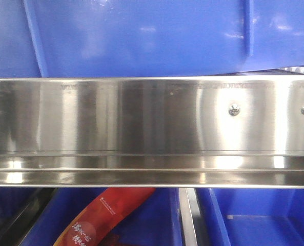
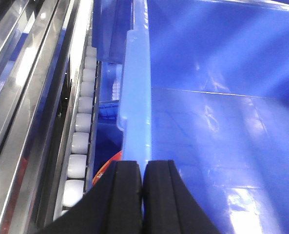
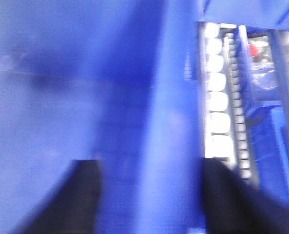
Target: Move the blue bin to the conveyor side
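Observation:
The blue bin (image 1: 141,36) fills the top of the front view, behind the steel rail. In the left wrist view its pale rim (image 2: 137,97) runs straight into my left gripper (image 2: 143,168). The black fingers there are pressed together on the rim's edge, with the bin's inside (image 2: 207,122) to the right. The right wrist view is blurred. My right gripper (image 3: 151,170) stands open astride the bin's rim (image 3: 176,122), one finger inside the bin (image 3: 61,97) and one outside. The conveyor side is in view on the right.
A shiny stainless rail (image 1: 141,118) with screws crosses the front view. Below it sit other blue bins (image 1: 254,215), one holding a red printed packet (image 1: 105,215). Rows of white rollers (image 2: 81,141) (image 3: 216,97) and steel rails run just outside the bin's rims.

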You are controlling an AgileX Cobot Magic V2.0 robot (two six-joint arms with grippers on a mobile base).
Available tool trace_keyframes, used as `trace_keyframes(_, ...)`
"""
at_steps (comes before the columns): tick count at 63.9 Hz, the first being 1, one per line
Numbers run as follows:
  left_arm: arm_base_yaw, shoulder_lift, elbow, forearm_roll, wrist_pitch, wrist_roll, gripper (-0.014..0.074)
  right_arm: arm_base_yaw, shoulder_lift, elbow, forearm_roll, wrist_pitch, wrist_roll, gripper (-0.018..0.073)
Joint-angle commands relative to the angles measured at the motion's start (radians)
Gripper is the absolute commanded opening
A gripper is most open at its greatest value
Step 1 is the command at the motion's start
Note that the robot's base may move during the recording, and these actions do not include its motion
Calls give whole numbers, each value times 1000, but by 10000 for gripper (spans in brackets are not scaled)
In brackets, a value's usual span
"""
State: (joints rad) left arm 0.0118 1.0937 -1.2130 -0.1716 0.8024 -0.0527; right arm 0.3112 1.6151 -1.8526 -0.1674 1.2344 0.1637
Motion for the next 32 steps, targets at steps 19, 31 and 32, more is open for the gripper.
trace_keyframes(19, 4, 52, -8, -138, -164, -5, 3, -1, -12, 2, 3, -13, -6, -75)
trace_keyframes(31, 4, 88, -31, -147, -208, 142, 4, -1, -12, 2, 3, -13, -6, -75)
trace_keyframes(32, 4, 95, -39, -147, -206, 148, 5, -1, -12, 2, 3, -13, -6, -75)
